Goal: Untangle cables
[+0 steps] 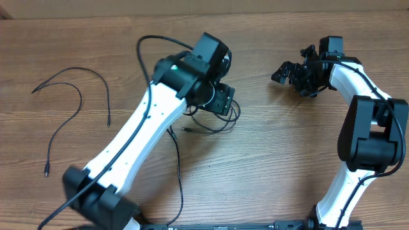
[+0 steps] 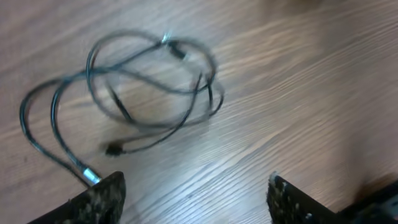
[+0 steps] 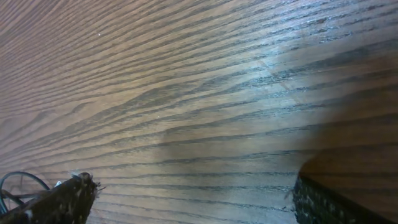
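At my far left, one loose cable lies curved on the bench (image 1: 268,160), apart from everything else. Toward the middle, the tangle (image 2: 149,93) sits as a knot of overlapping loops, and in the overhead view my left arm hides part of it. The left gripper (image 2: 194,202) hangs just beside it, its jaws spread wide with only bare wood between them. A silver plug (image 2: 90,176) lies next to one finger. Off to the right, the right gripper (image 3: 186,202) is wide open too, holding nothing, well apart from the tangle.
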`<move>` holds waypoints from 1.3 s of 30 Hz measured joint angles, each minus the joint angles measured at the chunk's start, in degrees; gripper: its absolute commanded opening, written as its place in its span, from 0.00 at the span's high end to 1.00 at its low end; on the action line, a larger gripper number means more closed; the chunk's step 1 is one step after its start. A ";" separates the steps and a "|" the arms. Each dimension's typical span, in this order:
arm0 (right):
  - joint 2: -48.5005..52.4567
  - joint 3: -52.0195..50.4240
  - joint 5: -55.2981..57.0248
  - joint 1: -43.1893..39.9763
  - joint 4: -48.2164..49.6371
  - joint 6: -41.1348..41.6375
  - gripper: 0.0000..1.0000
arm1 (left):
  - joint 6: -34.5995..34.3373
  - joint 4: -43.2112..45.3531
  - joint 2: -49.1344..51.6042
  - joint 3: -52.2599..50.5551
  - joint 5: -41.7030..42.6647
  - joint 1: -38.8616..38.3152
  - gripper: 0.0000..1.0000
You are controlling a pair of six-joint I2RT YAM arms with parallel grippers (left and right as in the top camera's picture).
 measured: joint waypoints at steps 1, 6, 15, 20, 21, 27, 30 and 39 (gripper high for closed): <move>0.00 0.00 -0.02 0.00 -0.02 0.02 0.00 | 0.00 -0.59 1.27 0.00 -0.59 0.00 0.28; 0.00 0.00 -0.02 0.00 0.00 0.02 0.00 | 0.00 -1.75 7.04 0.00 -2.64 0.00 0.32; 0.00 0.00 0.00 0.00 0.00 -0.02 0.00 | -0.72 0.07 15.10 0.00 -3.10 0.00 0.64; 0.00 0.00 0.00 0.00 0.00 0.02 0.00 | -2.16 3.72 18.49 0.00 -3.13 0.00 0.67; 0.00 0.00 0.00 0.00 -0.02 0.02 0.00 | -2.86 4.90 19.17 0.00 -3.26 0.00 0.68; 0.00 0.00 -0.02 0.00 0.00 0.00 0.00 | -9.60 9.64 24.46 0.00 -4.72 0.00 0.70; 0.00 0.00 -0.02 0.00 0.02 0.00 0.00 | -12.79 11.76 26.75 0.00 -5.16 0.02 0.70; 0.00 0.00 0.00 0.00 0.00 0.00 0.00 | -23.26 14.21 28.15 0.00 -5.51 2.62 0.56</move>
